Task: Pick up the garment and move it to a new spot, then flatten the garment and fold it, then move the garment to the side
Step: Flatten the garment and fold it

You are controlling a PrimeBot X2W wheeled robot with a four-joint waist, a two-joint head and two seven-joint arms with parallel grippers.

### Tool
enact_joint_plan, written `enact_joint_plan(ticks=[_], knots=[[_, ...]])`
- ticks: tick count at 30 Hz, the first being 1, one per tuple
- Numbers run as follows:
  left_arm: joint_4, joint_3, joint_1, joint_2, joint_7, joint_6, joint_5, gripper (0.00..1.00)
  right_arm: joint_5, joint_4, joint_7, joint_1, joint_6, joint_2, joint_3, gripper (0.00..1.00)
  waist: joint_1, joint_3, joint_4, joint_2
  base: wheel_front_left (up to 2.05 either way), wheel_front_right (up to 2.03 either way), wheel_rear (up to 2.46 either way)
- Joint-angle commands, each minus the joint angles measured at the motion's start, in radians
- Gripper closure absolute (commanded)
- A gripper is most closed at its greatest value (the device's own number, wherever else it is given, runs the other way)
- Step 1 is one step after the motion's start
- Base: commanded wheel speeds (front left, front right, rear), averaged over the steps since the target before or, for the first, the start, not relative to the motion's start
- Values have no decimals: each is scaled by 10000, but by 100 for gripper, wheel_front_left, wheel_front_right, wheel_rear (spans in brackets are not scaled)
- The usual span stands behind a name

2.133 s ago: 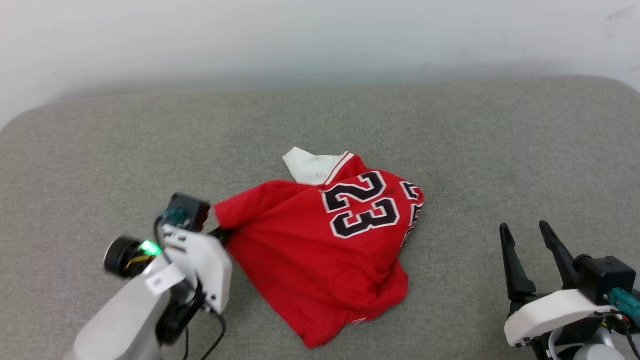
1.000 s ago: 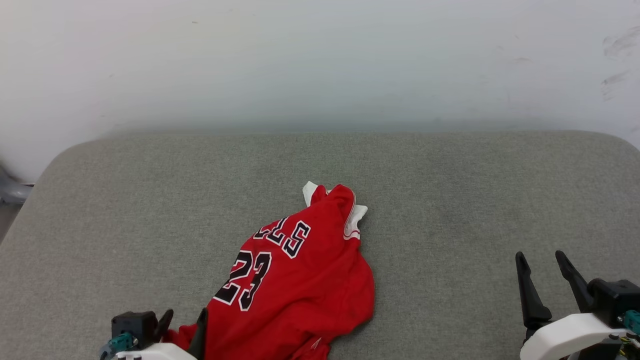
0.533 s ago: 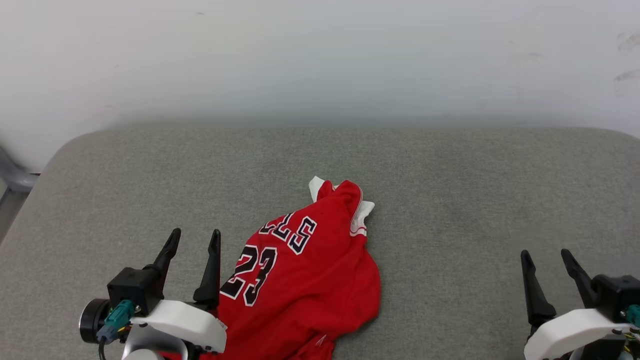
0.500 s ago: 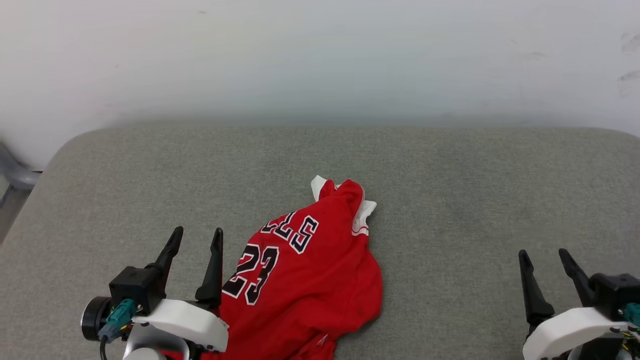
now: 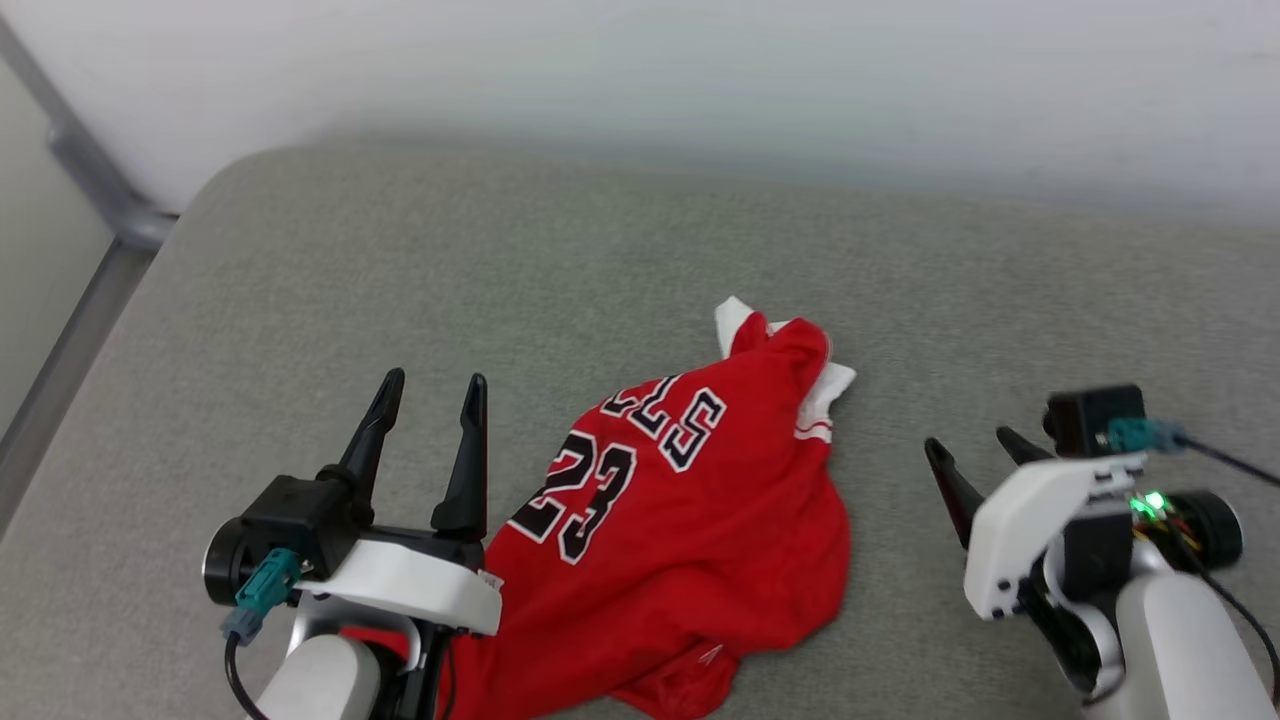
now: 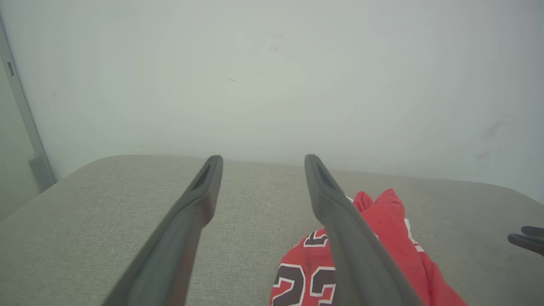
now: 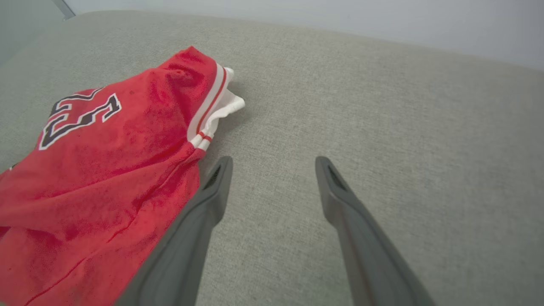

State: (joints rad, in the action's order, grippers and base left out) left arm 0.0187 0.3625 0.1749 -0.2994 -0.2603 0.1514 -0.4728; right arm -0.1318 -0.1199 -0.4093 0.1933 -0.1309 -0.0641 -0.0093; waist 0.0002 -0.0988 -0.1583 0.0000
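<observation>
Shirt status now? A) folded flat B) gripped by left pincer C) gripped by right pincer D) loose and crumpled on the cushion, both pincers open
D: the shirt lies bunched on the cushion, and the left pincer and right pincer both stand open with nothing between their fingers.

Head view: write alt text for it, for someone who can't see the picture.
A crumpled red jersey with a black 23 lies on a grey padded surface. The robot's left hand and right hand sit either side of it, both open and holding nothing. A pale wall runs behind.
</observation>
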Motion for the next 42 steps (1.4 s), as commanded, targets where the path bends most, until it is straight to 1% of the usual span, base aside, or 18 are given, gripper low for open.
enact_joint_plan(ticks=[1, 3, 6, 9, 15, 21, 22, 23, 24, 25, 31, 34, 37, 39, 40, 42], knots=[[79, -135, 188, 201, -65, -180, 184, 0, -183, -156, -448, 534, 3, -141, 285, 0, -2, -451, -506, 0, 0, 0, 0], [155, -318, 249, 432, -65, -376, 354, 0, -340, -440, -1066, 954, 3, -292, 678, 0, -2, -597, -686, 0, 0, 0, 0], [281, -577, 314, 776, -58, -659, 569, 0, -534, -839, -1607, 1666, 3, -488, 1286, 0, -2, -776, -915, 0, 0, 0, 0], [356, -843, 333, 1065, -57, -929, 816, 0, -716, -1486, -2115, 2221, 3, -690, 1856, 0, -2, -913, -1051, 0, 0, 0, 0], [492, -1390, 264, 1590, -56, -1447, 1280, 0, -1107, -3218, -2434, 3151, 3, -987, 2814, 0, -2, -1086, -1162, 0, 0, 0, 0], [691, -1782, 313, 1987, -56, -1931, 1639, 0, -1624, -5136, -3026, 3276, 3, -1076, 3499, 0, -2, -1160, -1209, 0, 0, 0, 0], [734, -1824, 294, 2037, -56, -1977, 1682, 0, -1712, -5319, -3047, 3282, 3, -1062, 3569, 39, -2, -1154, -1207, 0, 0, 0, 0], [770, -1892, 278, 2075, -56, -2035, 1727, 0, -1781, -5443, -2998, 3332, 3, -1083, 3627, 67, -2, -1149, -1200, 0, 0, 0, 0], [801, -1956, 253, 2099, -56, -2073, 1771, 0, -1870, -5472, -2845, 3436, 3, -1091, 3631, 91, -2, -1126, -1173, 0, 0, 0, 0], [833, -2013, 211, 2127, -56, -2118, 1813, 0, -1914, -5452, -2686, 3586, 3, -1105, 3647, 100, -2, -1096, -1132, 0, 0, 0, 0], [1048, -2245, -6, 2257, -56, -2323, 2085, 0, -1939, -4730, -1456, 4520, 6, -1273, 3656, 100, -2, -753, -733, 0, 0, 0, 0], [1126, -2322, -81, 2285, -55, -2409, 2173, 0, -1805, -4268, -945, 4609, 5, -1299, 3509, 100, -2, -540, -453, 0, 0, 0, 0], [1207, -2373, -181, 2293, -55, -2476, 2264, 0, -1640, -3680, -534, 4482, 6, -1276, 3095, 100, -2, -354, -147, 0, 0, 0, 0], [1267, -2426, -248, 2291, -54, -2479, 2308, 0, -1568, -3334, -377, 4062, 5, -1172, 2676, 100, -2, -219, 47, 0, 0, 0, 0], [1267, -2426, -248, 2291, -54, -2479, 2308, 0, -1568, -3334, -377, 4062, 5, -1172, 2676, 100, -2, -219, 47, 0, 0, 0, 0], [1316, -2463, -319, 2292, -47, -2506, 2337, 0, -1393, -2889, -222, 3628, 6, -1128, 2139, 100, -2, -89, 228, 0, 0, 0, 0]])
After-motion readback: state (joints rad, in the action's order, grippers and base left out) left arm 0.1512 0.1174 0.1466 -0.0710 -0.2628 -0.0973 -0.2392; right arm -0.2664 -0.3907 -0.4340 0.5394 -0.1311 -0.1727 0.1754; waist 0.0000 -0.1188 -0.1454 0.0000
